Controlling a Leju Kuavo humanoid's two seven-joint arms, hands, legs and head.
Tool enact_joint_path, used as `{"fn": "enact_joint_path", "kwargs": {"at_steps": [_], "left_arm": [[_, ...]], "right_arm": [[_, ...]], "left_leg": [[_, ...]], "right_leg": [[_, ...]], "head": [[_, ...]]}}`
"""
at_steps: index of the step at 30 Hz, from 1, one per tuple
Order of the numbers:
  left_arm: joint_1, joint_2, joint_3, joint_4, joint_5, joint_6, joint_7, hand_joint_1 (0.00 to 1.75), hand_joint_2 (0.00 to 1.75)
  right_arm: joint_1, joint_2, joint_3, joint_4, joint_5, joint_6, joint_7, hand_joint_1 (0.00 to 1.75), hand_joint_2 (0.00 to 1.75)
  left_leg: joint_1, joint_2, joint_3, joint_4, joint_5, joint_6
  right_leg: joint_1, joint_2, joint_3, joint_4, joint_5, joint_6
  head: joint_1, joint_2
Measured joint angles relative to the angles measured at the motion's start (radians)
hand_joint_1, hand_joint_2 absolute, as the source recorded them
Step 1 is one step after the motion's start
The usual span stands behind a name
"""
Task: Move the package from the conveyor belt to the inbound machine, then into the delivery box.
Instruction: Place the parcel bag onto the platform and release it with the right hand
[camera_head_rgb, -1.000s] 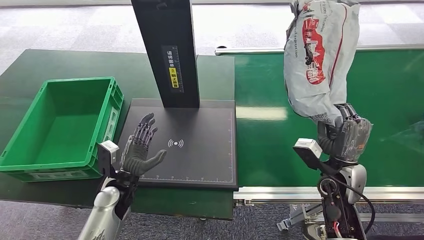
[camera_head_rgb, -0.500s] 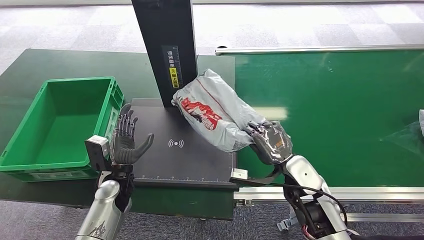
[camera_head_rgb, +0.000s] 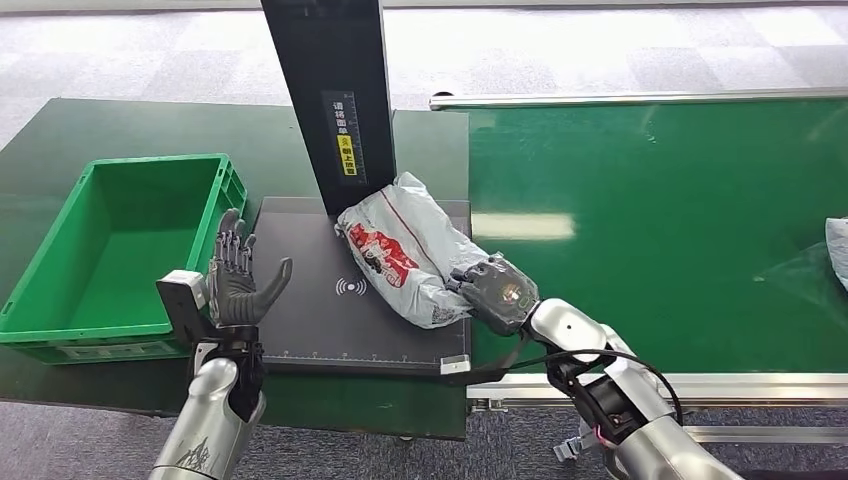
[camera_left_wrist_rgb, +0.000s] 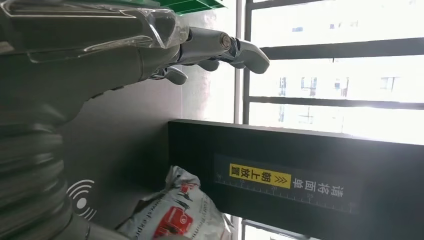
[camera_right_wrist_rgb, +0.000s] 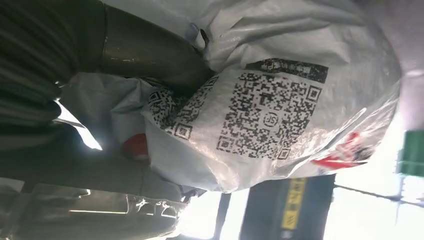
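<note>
The right hand (camera_head_rgb: 497, 293) holds the bag (camera_head_rgb: 405, 249) mid-frame beside the black post (camera_head_rgb: 334, 100); the left hand (camera_head_rgb: 238, 281) is open by the green box (camera_head_rgb: 45, 270) at left.

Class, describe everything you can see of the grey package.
The grey package is a soft, crinkled plastic mailer bag with red printing and, in the right wrist view, QR codes. It is held slantwise over the black scanner platform, its far end by the black upright column. The right hand grips its near end.
</note>
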Motion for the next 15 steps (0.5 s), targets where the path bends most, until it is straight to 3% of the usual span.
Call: {"fn": "enact_joint_path", "kwargs": {"at_steps": [7,15], "left_arm": [[-0.031,0.000,-0.032,0.040,0.029,0.010,-0.016,0.00,1.75],[-0.044,0.001,-0.056,0.062,0.044,0.016,-0.017,0.00,1.75]], "right_arm": [[-0.129,0.022,0.177,0.087,-0.087,0.021,-0.055,1.75,1.75],[-0.166,0.050,0.256,0.122,-0.132,-0.016,-0.037,1.75,1.75]], "left_leg": [[0.000,-0.001,0.000,0.000,0.000,0.000],[0.000,0.000,0.000,0.000,0.000,0.000]], "right_leg": [[0.000,0.000,0.000,0.000,0.000,0.000],[0.000,0.000,0.000,0.000,0.000,0.000]], "head": [[0.000,0.000],[0.000,0.000]]}}
